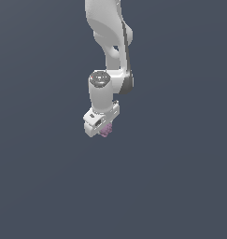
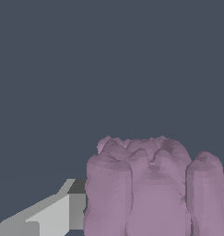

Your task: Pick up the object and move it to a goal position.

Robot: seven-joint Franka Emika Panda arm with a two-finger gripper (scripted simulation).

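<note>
Gripper point(image 1: 104, 130): you have it clenched on the object point(image 1: 105, 131).
Object: pale purple-pink, knobbly, filling the lower right of your wrist view.

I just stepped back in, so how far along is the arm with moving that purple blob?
Done, it seems: the blob sits under the gripper, filling the lower right of the wrist view close up. In hand: apparently the grasp or carry, though the fingers are mostly hidden. Left: reaching the goal, which neither view shows.
</note>
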